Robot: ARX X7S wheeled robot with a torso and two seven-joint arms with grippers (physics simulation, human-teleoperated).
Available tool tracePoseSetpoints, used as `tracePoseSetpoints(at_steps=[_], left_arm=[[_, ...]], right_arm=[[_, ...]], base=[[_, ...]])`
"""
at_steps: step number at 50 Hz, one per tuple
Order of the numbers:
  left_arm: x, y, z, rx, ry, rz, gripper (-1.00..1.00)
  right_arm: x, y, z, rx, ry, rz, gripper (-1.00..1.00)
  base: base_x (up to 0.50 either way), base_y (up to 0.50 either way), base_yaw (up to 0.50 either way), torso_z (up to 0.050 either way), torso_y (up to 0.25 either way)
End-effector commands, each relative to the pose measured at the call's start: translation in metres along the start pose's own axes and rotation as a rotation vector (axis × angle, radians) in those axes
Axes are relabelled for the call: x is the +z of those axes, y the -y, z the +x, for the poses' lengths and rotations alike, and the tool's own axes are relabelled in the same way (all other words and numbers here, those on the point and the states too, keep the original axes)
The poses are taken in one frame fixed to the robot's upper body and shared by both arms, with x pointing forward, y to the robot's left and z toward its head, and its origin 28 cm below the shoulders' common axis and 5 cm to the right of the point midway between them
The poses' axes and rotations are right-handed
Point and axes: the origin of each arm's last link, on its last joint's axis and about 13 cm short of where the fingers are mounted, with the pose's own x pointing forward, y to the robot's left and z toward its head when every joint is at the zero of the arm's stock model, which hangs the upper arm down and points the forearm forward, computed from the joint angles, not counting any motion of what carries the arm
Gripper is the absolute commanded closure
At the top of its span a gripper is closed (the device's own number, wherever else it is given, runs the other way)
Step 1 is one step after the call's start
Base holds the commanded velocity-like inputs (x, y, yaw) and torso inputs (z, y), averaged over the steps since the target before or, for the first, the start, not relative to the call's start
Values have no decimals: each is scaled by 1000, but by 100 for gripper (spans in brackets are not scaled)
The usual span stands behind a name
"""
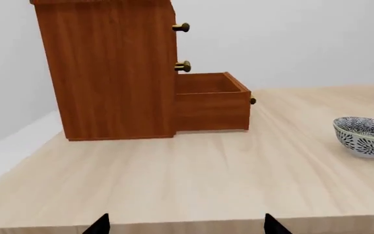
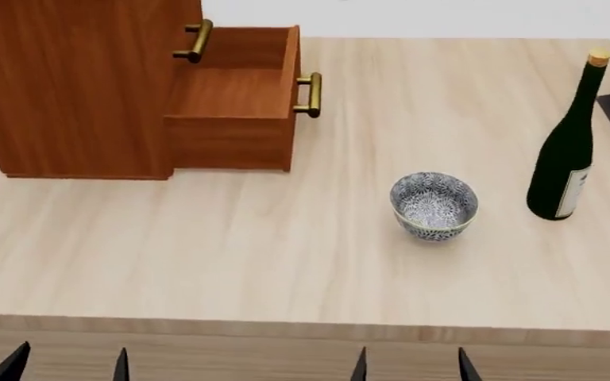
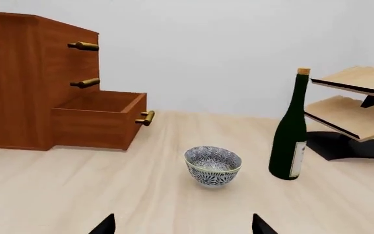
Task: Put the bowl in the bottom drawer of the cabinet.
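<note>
Bottom drawer [image 2: 233, 99] of the cabinet [image 2: 72, 79] is pulled out and empty, so the opening step looks done. Bowl [image 2: 434, 205] sits upright on the table [image 2: 231, 254], well apart from the drawer, off to the robot's right of it and nearer the front edge. Nothing touches it. Step in hand, as I read it: reach and grasp the bowl.

Both arms are back at the near table edge. Left gripper [image 2: 69, 363]: only the two finger tips show, set apart with nothing between them, so spread and empty. Right gripper [image 2: 411, 363]: same, tips apart, empty. The right wrist view has the bowl close to centre ahead of the right gripper, between the drawer and the wine bottle [image 2: 565, 147]. The left wrist view has the bowl at the frame's edge. So the right arm looks like the better pick for the grab.

Next move calls for:
- right gripper forward and down over the bowl, one finger inside the rim and one outside, or both fingers straddling the whole bowl if they open that wide; can't judge that from here
- keep clear of the bottle; it stands near the bowl on the robot's right and looks tippy
- lift, carry left over the drawer's front and its brass handle [image 2: 310, 94], lower in, release

Plywood rack [image 3: 356, 105] is beyond the bottle, out of the path.
</note>
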Motion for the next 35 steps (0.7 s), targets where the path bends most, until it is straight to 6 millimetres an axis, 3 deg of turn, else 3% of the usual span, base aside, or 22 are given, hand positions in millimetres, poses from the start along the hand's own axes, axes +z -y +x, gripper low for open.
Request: tracePoseSetpoints(at_steps=[1,13,23,35], left_arm=[[10,-1,-1,31,2,26,-100],[29,-4,-17,30,41,21,-100],[46,-6,-42,14,98,20,-100],[48,-4,-48,15,105,28,-100]], right_arm=[[10,0,0,0,12,-6,-100],[29,3,2,-10,56,-15,-100],[45,6,10,-21,89,-27,-100],[48,7,16,-27,89,-33,-100]], base=[[500,184,0,0,0],[500,185,0,0,0],[500,186,0,0,0],[500,187,0,0,0]])
